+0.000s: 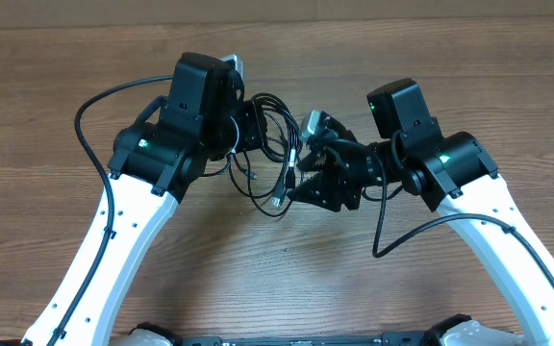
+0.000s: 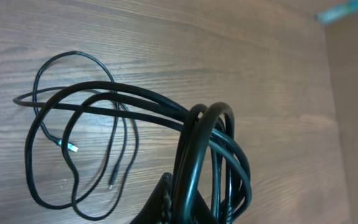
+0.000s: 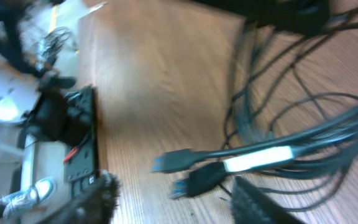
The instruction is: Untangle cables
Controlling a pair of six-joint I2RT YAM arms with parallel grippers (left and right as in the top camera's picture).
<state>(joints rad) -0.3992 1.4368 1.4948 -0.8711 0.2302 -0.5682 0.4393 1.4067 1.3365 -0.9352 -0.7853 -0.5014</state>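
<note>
Cables (image 1: 275, 144), tangled at centre between both arms: left gripper (image 1: 243, 130) shut on draped loops; right gripper (image 3: 173, 193) spread wide, holding nothing, plugs (image 3: 194, 177) between its fingers (image 3: 98, 199); risk: pulling apart could cinch knots.

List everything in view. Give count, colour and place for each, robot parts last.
cables: one tangle, strand count unclear, black, held above the table by the left gripper
plug connectors: at least two, blue-tipped, close to the right wrist camera
white strip: one, perhaps a label, on a cord beside those plugs
table: one, brown wood grain, under everything
left gripper: black, cable loops bunched at its jaws, gripped shut
right gripper: black, jaws apart, at the tangle's right side
left arm, right arm: white with black joints, from the near edge
</note>
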